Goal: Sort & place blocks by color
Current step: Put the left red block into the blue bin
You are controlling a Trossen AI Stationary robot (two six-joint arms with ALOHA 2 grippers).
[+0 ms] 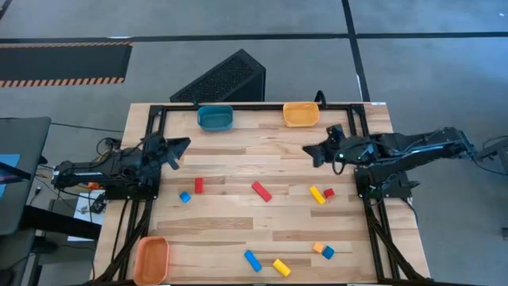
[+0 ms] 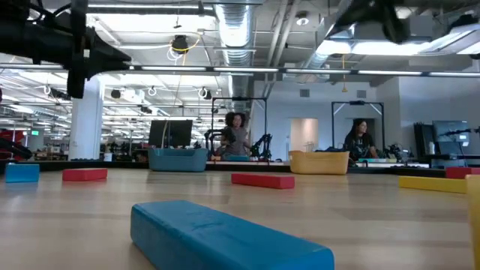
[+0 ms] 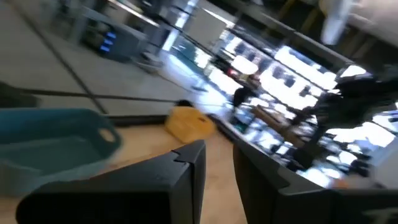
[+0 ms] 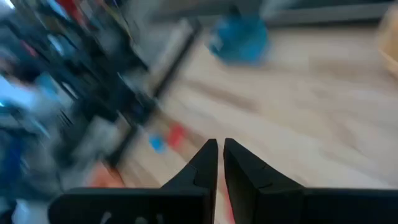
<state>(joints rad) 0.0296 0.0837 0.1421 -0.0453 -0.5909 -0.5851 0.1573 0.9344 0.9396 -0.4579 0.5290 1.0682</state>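
Several small blocks lie flat on the wooden table: a blue cube [image 1: 185, 197], a red block [image 1: 199, 185], a red bar [image 1: 261, 191], a yellow bar [image 1: 317, 195], a red cube [image 1: 329, 192], an orange and a blue cube [image 1: 323, 250], a blue bar [image 1: 252, 260] and a yellow bar [image 1: 281, 267]. My left gripper [image 1: 185, 144] hovers at the left side, pointing level toward the right, slightly open [image 3: 219, 158] and empty. My right gripper [image 1: 309, 151] hangs high over the table's far right part, pointing left, shut [image 4: 221, 148] on nothing.
A blue bin [image 1: 215, 117] and an orange bin [image 1: 301, 114] stand at the far edge; a second orange bin [image 1: 151, 258] sits at the near left corner. A black frame [image 1: 151, 119] runs along the table's sides. People sit in the room beyond [image 2: 236, 135].
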